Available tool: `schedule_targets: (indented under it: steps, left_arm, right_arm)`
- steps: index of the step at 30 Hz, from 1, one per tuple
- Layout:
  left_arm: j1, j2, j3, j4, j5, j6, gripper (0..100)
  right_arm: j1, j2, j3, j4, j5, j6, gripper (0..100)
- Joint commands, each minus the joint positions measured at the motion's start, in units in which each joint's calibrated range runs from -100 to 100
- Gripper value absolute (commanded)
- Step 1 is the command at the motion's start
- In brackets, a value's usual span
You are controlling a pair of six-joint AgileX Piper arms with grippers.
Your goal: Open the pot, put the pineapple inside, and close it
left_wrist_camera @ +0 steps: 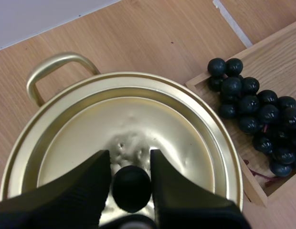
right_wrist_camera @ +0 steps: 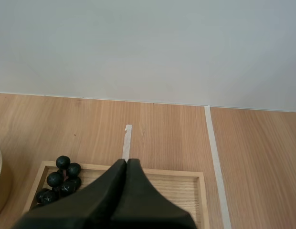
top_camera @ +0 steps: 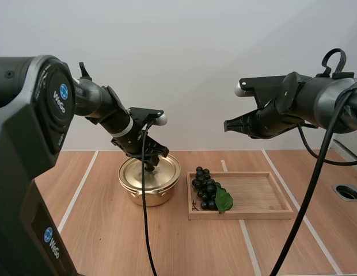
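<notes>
Pale wooden table [top_camera: 109, 230] crossed by white tape lines: one pot [top_camera: 145, 197], one lid [top_camera: 135, 172], one tray [top_camera: 259, 198], one bunch of grapes [top_camera: 204, 187].
The round, brass-coloured pot stands lidded. The black knob [left_wrist_camera: 131, 187] on its smooth, slightly dented lid sits loose in the open left gripper [left_wrist_camera: 130, 164], with ribbed fingers [left_wrist_camera: 81, 191] on either side of it. Just beside the pot lies the rectangular wooden tray, holding glossy dark grapes (with one green leaf [top_camera: 224, 200]) at the end nearest the pot. The right gripper [top_camera: 227, 125] hangs high, well apart from the pot, fingers pressed into one empty wedge.
</notes>
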Motion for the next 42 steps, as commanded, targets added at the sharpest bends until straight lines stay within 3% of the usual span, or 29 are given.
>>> schedule_targets:
  steps: [1,5,19,23,25,28,29,31,34,39,42]
  left_arm:
    - [-0.05,0.0,0.1,-0.6,-0.1,0.6,74]
    - [-0.05,0.0,0.1,-0.6,0.1,1.3,88]
    - [-0.05,0.0,0.1,-0.5,1.2,2.0,89]
    - [-0.05,-0.1,-0.6,0.6,1.7,1.6,97]
    - [-0.05,-0.9,-1.5,0.6,2.6,1.1,96]
    - [-0.05,-3.4,-3.5,0.6,4.7,0.2,81]
    - [-0.05,-4.3,-4.0,0.6,5.3,0.1,72]
    - [-0.05,-7.2,-5.1,0.6,5.6,-0.8,50]
    - [-0.05,-12.1,-5.7,0.7,5.8,-0.9,4]
    - [0.03,-21.8,-5.7,0.6,5.9,-1.0,0]
    - [0.88,-27.6,-5.3,-1.5,4.4,-1.3,0]
  right_arm:
    - [-0.2,-0.2,0.4,-0.3,0.4,-0.3,0]
    - [-0.2,-0.2,0.4,-0.3,0.6,-0.3,0]
    - [-0.2,-0.2,0.4,-0.3,0.9,-0.5,0]
    - [-0.2,-0.2,0.4,-0.3,0.9,-0.7,0]
    - [-0.2,-0.2,0.4,-0.3,0.9,-0.7,0]
    - [-0.2,-0.2,0.4,-0.3,0.9,-1.0,0]
    - [-0.2,-0.2,0.4,-0.4,0.9,-1.0,0]
    - [-0.2,-0.2,0.4,-0.5,0.9,-1.0,0]
    - [-0.2,-1.1,0.4,-0.7,0.6,-1.0,0]
    - [-0.2,-5.6,0.4,-0.5,-2.6,-1.0,0]
    - [-0.2,-9.1,0.4,-0.5,-3.9,-1.0,0]
